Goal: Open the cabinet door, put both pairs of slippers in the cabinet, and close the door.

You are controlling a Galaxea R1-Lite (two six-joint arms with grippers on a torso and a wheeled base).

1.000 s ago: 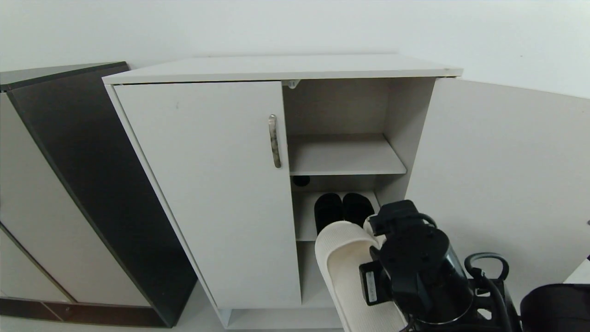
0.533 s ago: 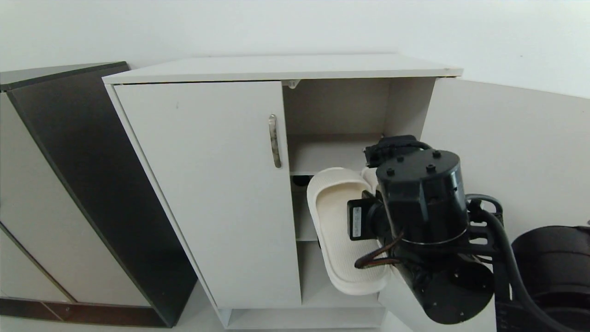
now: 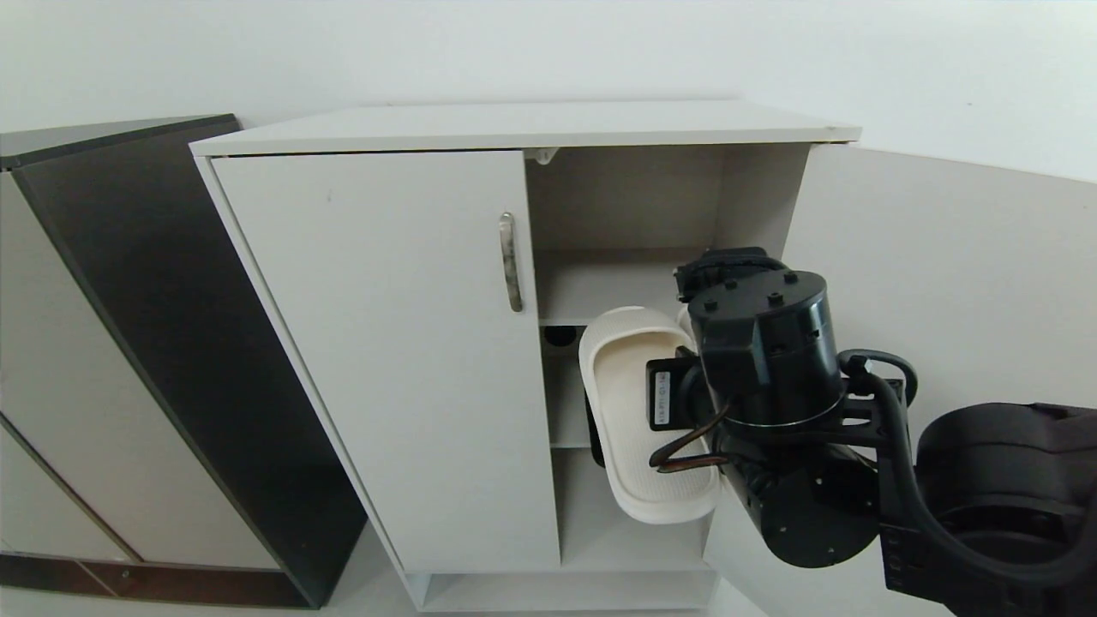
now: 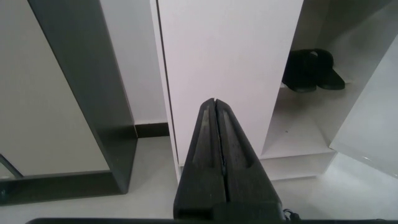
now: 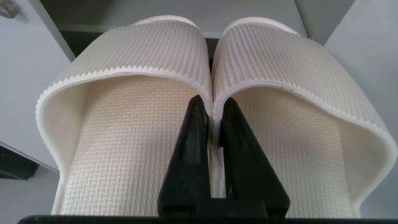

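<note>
The white cabinet [image 3: 514, 124] has its left door [image 3: 386, 343] closed and its right door [image 3: 943, 283] swung open. My right gripper [image 5: 212, 106] is shut on the touching inner edges of the pair of white slippers [image 3: 638, 411], toes pointing into the open compartment. In the head view the pair hangs in front of the middle shelf, below the upper shelf [image 3: 617, 291]. A pair of black slippers [image 4: 314, 68] lies on the middle shelf. My left gripper [image 4: 214, 102] is shut on nothing, low in front of the closed door.
A dark cabinet [image 3: 171, 300] stands to the left of the white one, with a gap between them. A metal handle [image 3: 511, 261] sits on the closed door's edge. The bottom compartment [image 4: 292, 134] holds nothing, and bare floor [image 4: 143, 174] lies in front.
My right arm has lifted the white slippers from low in front of the cabinet to the middle shelf's height, then edged them toward the opening. They now cover the black slippers in the head view.
</note>
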